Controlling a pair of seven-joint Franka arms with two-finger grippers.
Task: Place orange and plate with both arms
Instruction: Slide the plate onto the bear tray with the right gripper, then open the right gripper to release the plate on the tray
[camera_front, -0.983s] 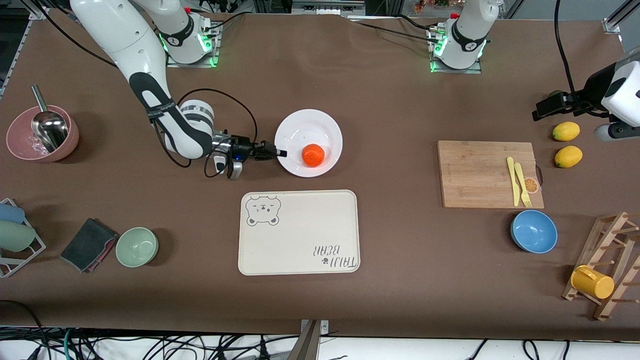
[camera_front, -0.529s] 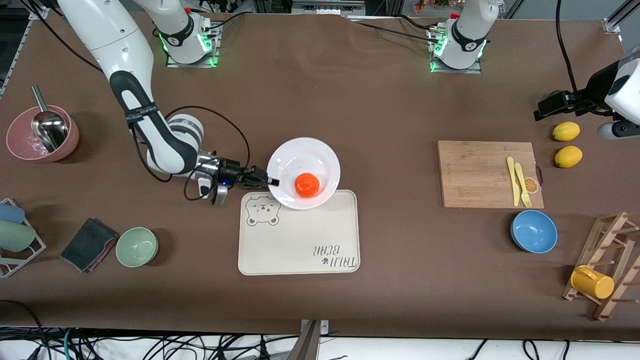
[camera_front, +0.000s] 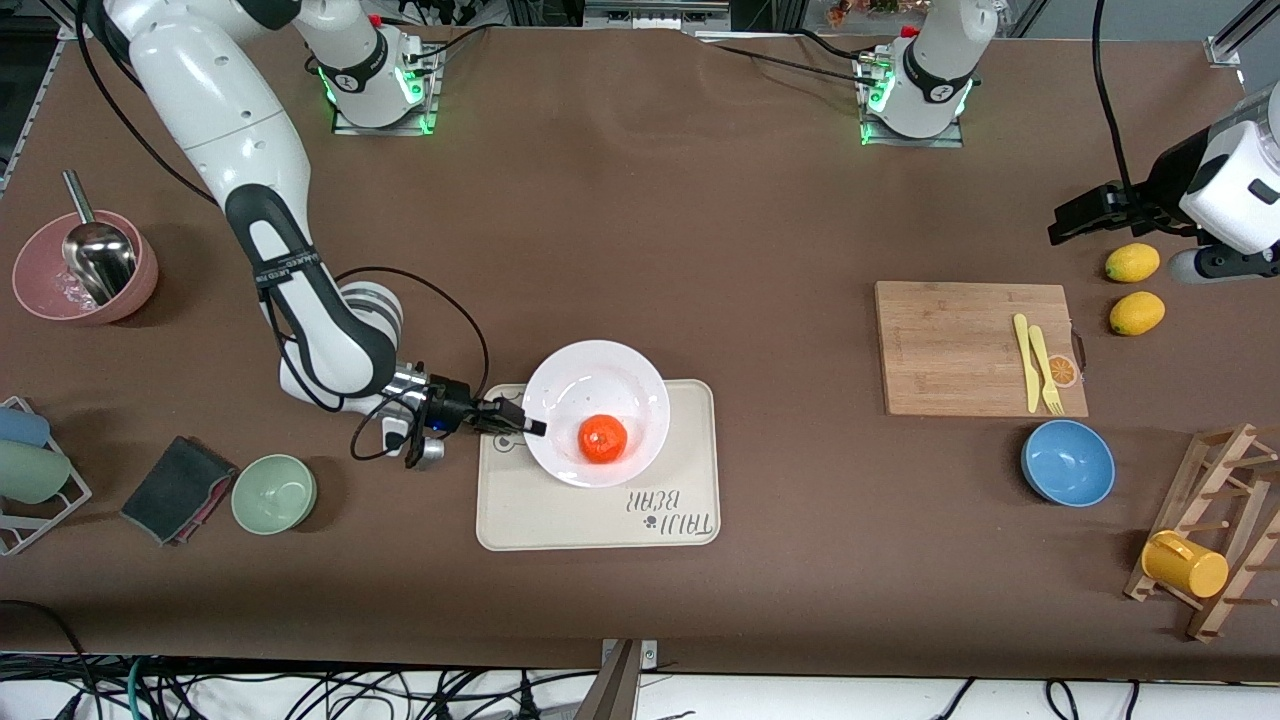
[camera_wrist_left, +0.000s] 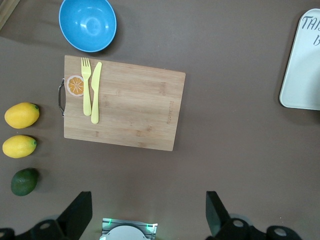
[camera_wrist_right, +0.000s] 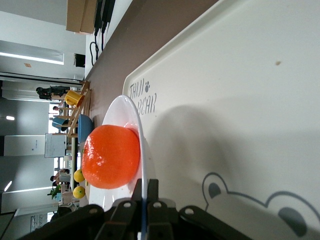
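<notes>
Orange (camera_front: 603, 439) is sat in the plate (camera_front: 590, 385), a bit off-centre toward roughly 5 o'clock in the front view. So the plate is carried by the right gripper (camera_front: 533, 427), whose fingers are clamped together on the rim at about 9 o'clock, thin white edge pinched between them as seen in the right wrist view. The plate is seen over the tray (camera_front: 690, 500), covering most of the bear print; whether it's resting on the tray or held just above it can't really be told. In the right wrist view the orange (camera_wrist_right: 110, 156) is shown bulging up over the plate (camera_wrist_right: 120, 112) edge, with the tray (camera_wrist_right: 240, 75) and its lettering spread out underneath.

The left gripper (camera_wrist_left: 147, 212) is parked up high toward the left arm's end of the surface (camera_front: 700, 200), waiting, fingers spread wide apart and nothing held. Below it in the left wrist view a board (camera_wrist_left: 130, 107) is seen with a fork (camera_wrist_left: 86, 85) and knife (camera_wrist_left: 95, 92) laid on it side by side, a blue bowl (camera_wrist_left: 87, 24) near the board, and two lemons (camera_wrist_left: 21, 115) plus a dark green fruit (camera_wrist_left: 24, 181) lined up beside the board's handle end.

Elsewhere a green bowl (camera_front: 274, 493), a folded cloth (camera_front: 178, 488) and a pink bowl (camera_front: 40, 295) with a scoop (camera_front: 97, 255) in it are found toward the right arm's end.
</notes>
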